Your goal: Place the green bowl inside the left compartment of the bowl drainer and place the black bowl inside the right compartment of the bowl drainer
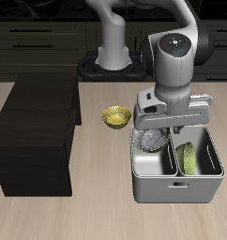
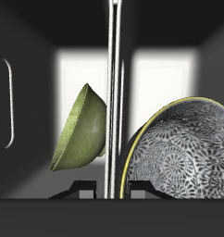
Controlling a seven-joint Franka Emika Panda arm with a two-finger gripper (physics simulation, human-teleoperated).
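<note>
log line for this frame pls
hand: over bowl drainer, state unclear | green bowl: on edge in one well | black bowl: tilted in the other well | yellow bowl: on table

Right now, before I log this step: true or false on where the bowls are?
1. The green bowl is in one well of the bowl drainer, tipped on its edge. True.
2. The black bowl sits on the table outside the drainer. False: it leans inside the drainer's other well.
3. A small yellow bowl sits on the table, outside the drainer. True.
4. The green and black bowls share one well. False: the divider wall stands between them.
</note>
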